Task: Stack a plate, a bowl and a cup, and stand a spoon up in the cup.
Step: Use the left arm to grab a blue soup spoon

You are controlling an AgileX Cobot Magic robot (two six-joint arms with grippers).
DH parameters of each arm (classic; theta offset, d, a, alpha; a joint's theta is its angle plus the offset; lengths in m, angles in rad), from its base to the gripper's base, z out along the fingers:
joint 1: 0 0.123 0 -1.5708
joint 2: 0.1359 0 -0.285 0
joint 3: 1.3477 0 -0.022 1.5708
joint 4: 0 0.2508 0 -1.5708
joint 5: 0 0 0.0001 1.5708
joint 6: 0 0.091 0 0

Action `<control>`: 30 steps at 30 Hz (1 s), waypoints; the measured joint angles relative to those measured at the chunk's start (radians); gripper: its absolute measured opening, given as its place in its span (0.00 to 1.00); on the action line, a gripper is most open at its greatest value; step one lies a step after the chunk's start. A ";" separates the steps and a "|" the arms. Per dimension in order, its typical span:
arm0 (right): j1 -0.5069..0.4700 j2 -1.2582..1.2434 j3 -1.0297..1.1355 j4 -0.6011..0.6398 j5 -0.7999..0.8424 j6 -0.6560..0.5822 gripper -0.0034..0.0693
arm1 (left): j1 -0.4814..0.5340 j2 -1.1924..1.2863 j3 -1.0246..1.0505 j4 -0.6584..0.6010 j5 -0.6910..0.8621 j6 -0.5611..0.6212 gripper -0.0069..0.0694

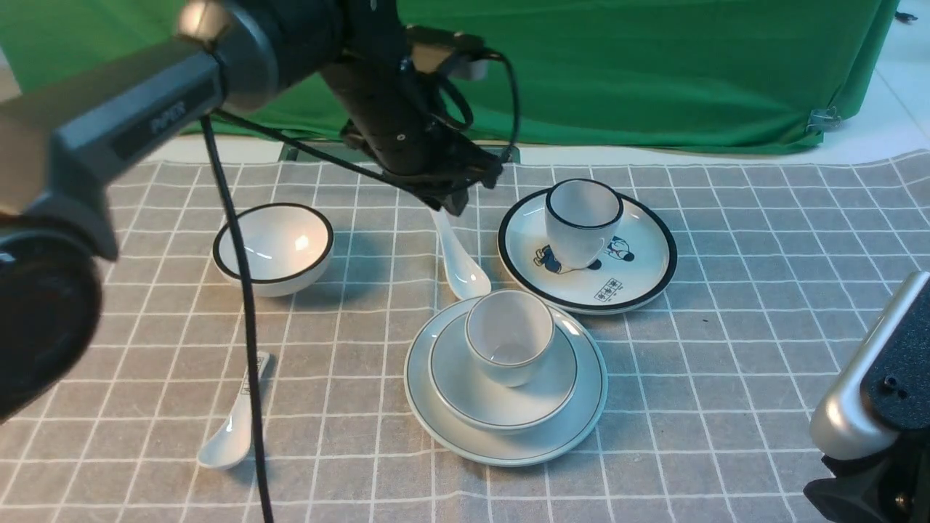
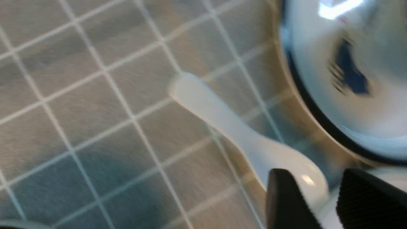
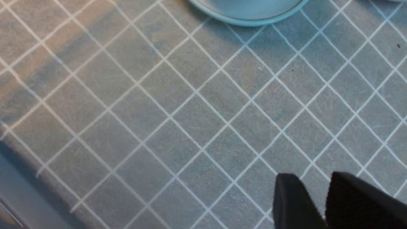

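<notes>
The plate [image 1: 567, 428] lies at the front centre with the bowl [image 1: 501, 403] on it and the cup [image 1: 508, 335] upright in the bowl. The plain white spoon [image 1: 459, 256] lies flat on the cloth just behind the stack, handle pointing away. My left gripper [image 1: 454, 203] hovers over the spoon's handle end, open and empty. In the blurred left wrist view the spoon [image 2: 229, 127] lies below, its scoop by my gripper [image 2: 314, 175]. My right gripper [image 3: 310, 178] is part open and empty over bare cloth near the plate's rim [image 3: 248, 21].
A black-rimmed plate with cartoon figures [image 1: 639, 269] carries a black-rimmed cup [image 1: 583, 221] right of the spoon. A black-rimmed bowl [image 1: 274, 247] stands at the left. A spoon with printed characters [image 1: 236, 414] lies front left. My right arm [image 1: 872, 407] is at the front right.
</notes>
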 joint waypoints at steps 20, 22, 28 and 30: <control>0.000 0.000 0.000 0.000 0.000 0.000 0.35 | 0.029 0.160 -0.073 -0.030 -0.138 -0.099 0.80; 0.000 0.000 0.000 0.000 0.000 0.000 0.35 | 0.029 0.173 -0.073 -0.030 -0.154 -0.100 0.78; 0.000 0.000 0.000 0.000 0.000 0.000 0.36 | 0.029 0.192 -0.073 -0.032 -0.201 -0.101 0.71; 0.000 0.000 0.000 0.000 0.001 0.000 0.36 | 0.029 0.192 -0.073 -0.032 -0.206 -0.101 0.65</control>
